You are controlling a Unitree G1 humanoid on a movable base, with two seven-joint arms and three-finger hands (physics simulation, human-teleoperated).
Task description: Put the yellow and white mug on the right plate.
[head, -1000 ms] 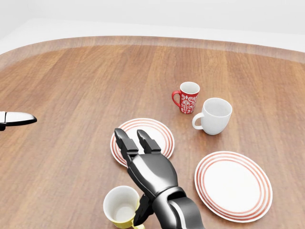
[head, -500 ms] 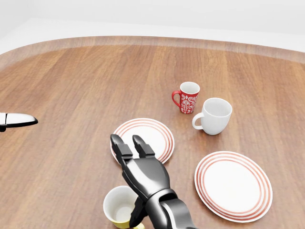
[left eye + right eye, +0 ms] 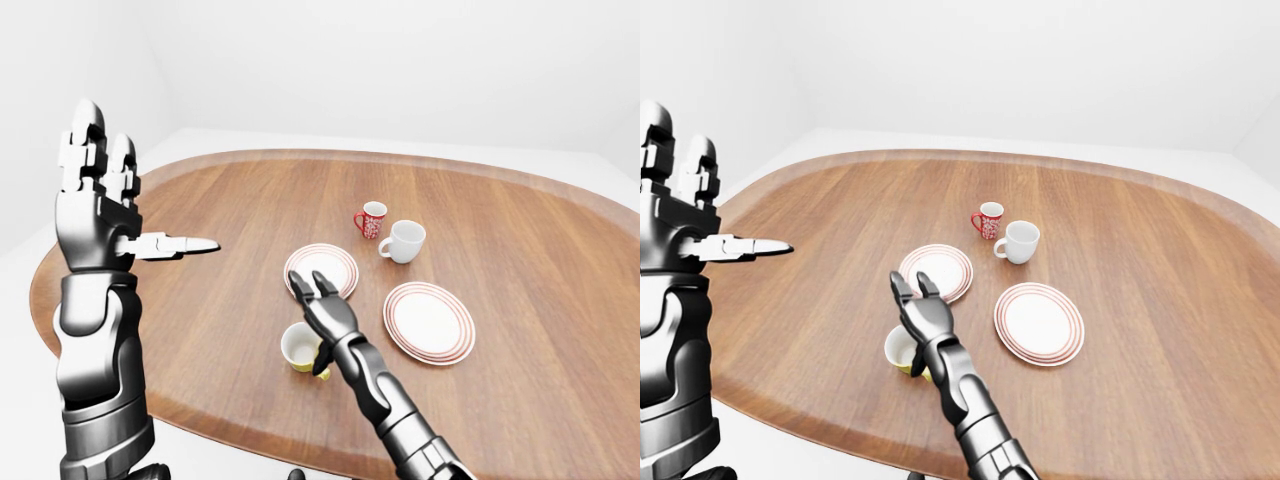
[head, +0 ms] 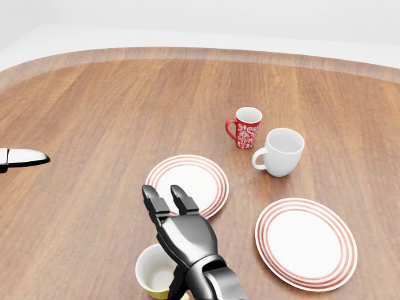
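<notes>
Change: over the last second the right hand [image 4: 178, 228] has drawn back toward the bottom of the head view, its fingertips still overlapping the left plate's lower left part there; mugs, plates and camera have not shifted.
Surroundings: a red patterned mug [image 4: 245, 127] and a plain white mug [image 4: 281, 152] stand close together on the wooden table [image 4: 94, 125], toward the top of the view from the right plate [image 4: 306, 244].
In the way: nothing lies between the yellow and white mug [image 4: 155, 272] and the right plate; the left plate [image 4: 187, 182] sits just above the mug in the head view.
Right hand: fingers [image 4: 152, 201] stretched out straight and spread, gripping nothing; the palm hovers beside the mug's right edge, with the thumb reaching down at its rim. Whether it touches, I cannot tell.
Left hand [image 3: 95, 205]: raised upright at the left of the left-eye view, well clear of the table, fingers extended upward and thumb pointing sideways, empty.
Task mug: upright on the table near its bottom edge, left of the right plate, white inside, yellow outside.
Containers: both plates bare; the three mugs look empty.
</notes>
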